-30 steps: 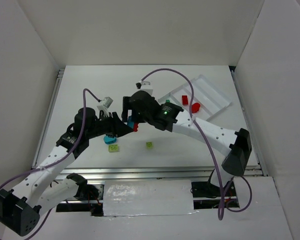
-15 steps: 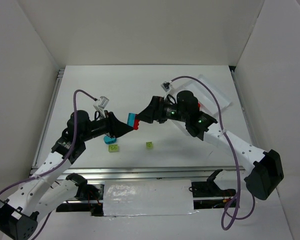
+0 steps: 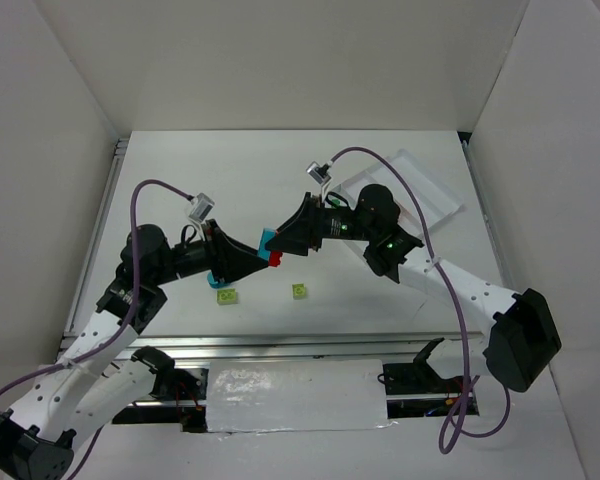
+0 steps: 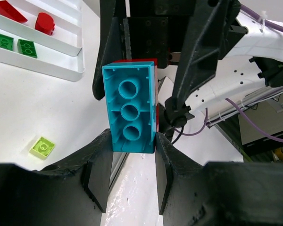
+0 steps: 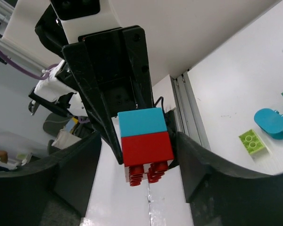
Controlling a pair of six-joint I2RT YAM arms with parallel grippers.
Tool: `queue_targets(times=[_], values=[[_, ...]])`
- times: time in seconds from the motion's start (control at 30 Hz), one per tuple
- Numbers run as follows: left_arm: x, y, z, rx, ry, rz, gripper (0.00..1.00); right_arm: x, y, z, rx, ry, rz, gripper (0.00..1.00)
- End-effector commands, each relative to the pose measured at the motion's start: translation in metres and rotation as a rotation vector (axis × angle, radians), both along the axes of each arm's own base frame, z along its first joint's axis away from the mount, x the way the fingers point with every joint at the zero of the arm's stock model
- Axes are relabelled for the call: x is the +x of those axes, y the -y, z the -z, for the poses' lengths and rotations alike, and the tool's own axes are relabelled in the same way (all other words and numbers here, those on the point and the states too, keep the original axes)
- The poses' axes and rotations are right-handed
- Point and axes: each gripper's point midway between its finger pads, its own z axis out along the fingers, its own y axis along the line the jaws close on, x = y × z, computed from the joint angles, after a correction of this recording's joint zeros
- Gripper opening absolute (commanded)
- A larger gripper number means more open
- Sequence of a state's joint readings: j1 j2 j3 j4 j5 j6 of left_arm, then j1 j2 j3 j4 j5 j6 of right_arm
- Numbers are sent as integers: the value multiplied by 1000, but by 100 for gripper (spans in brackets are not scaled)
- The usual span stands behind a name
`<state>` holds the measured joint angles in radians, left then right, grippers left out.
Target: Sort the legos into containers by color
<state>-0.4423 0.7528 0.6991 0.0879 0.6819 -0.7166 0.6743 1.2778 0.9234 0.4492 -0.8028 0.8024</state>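
Observation:
A cyan lego (image 4: 130, 109) stuck to a red lego (image 5: 147, 148) hangs in the air above the table's middle. My left gripper (image 4: 132, 146) is shut on the cyan half at its fingertips. My right gripper (image 5: 137, 141) faces it from the right, open, its fingers (image 5: 191, 155) on either side of the red end; a gap shows on one side. The stack shows in the top view as cyan over red (image 3: 270, 246). The white tray of containers (image 4: 61, 70) holds two red legos (image 4: 43, 22) and two green ones (image 4: 27, 47).
On the table below the grippers lie two lime legos (image 3: 227, 296) (image 3: 299, 290) and a rounded cyan one (image 3: 220, 279). The tray (image 3: 435, 200) sits at the back right, partly hidden by the right arm. White walls enclose the table on three sides.
The right gripper swung away from the stack to its right side and now reaches back in around its red end. The left gripper kept hold, lifting and tilting a little.

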Motion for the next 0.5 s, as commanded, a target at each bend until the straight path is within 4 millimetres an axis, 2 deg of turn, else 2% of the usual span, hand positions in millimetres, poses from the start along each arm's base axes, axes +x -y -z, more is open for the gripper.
queue_targets(times=[0.0,0.1,0.13,0.17,0.2,0.23,0.33,0.43,0.47], values=[[-15,1,-26,-51,97,56,0,-8,-1,-20,66,81,-45,67],[-12,-2,-26,-38,97,28,0,-12,2,-20,68,103,-54,55],[-12,-2,-25,-35,96,25,0,-14,3,-19,72,110,-62,55],[-9,-3,-23,-29,87,9,0,-17,5,-21,80,125,-71,56],[-8,-3,-23,-26,85,8,0,-21,7,-20,81,132,-90,64],[-7,-3,-22,-24,83,3,0,-24,9,-17,84,140,-101,68],[-8,-2,-25,-32,89,15,0,-27,15,-15,84,145,-112,70],[-10,-2,-29,-42,97,19,0,-28,17,-12,78,148,-120,62],[-10,-2,-30,-43,98,20,0,-28,17,-12,78,148,-120,53]])
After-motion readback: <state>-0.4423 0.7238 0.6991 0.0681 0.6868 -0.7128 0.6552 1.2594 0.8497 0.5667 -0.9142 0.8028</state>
